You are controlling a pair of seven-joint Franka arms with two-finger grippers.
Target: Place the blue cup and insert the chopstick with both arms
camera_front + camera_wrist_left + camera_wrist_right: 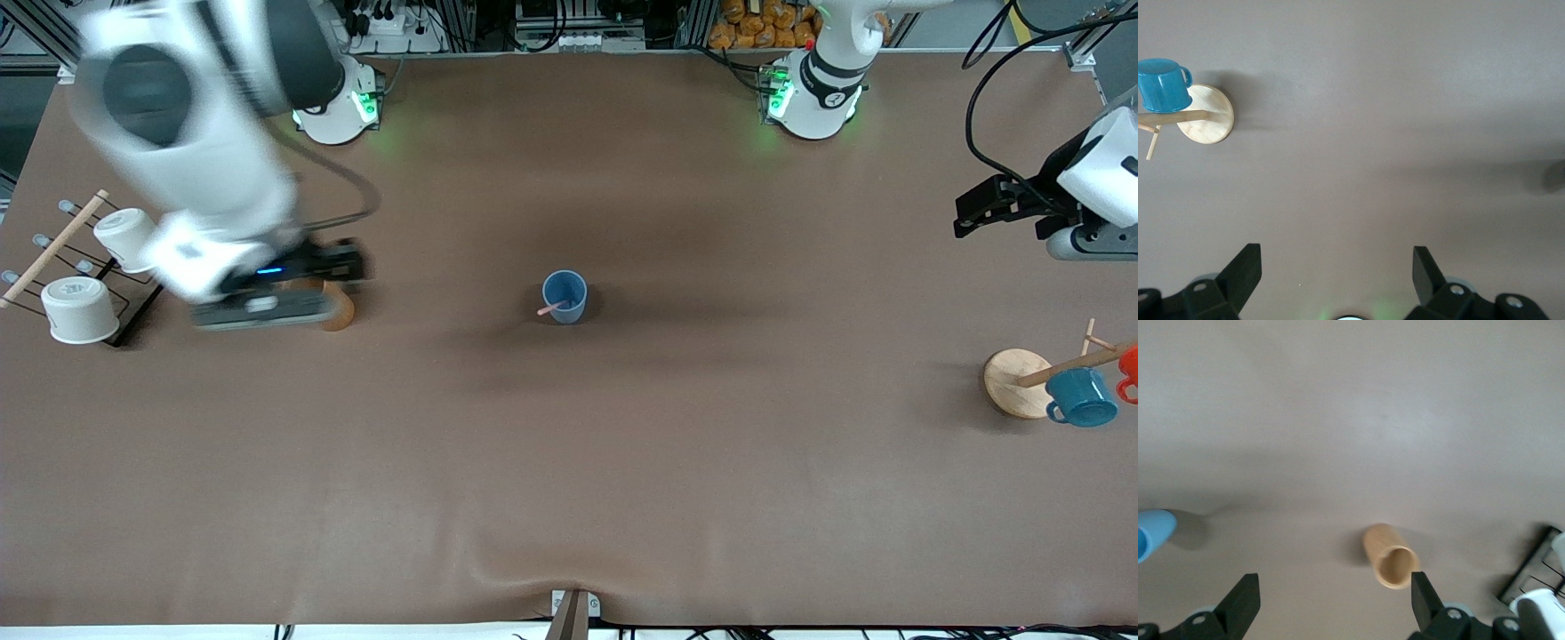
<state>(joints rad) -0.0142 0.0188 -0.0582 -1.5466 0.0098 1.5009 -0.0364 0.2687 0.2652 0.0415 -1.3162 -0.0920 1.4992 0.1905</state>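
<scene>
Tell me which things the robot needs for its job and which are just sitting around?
For the job:
blue cup, mid-table
chopstick, standing in the cup
left gripper, open
right gripper, open

Just sitting around:
wooden cup
teal mug on its wooden rack
two white cups on a wire rack

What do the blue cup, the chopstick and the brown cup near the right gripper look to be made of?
The blue cup: probably matte plastic or glazed ceramic; even light-blue colour, no strong shine. The chopstick in it: thin, pale pink, possibly plastic or painted wood; too small to settle. The brown cup: seemingly unvarnished wood, tan with a dull finish.
</scene>
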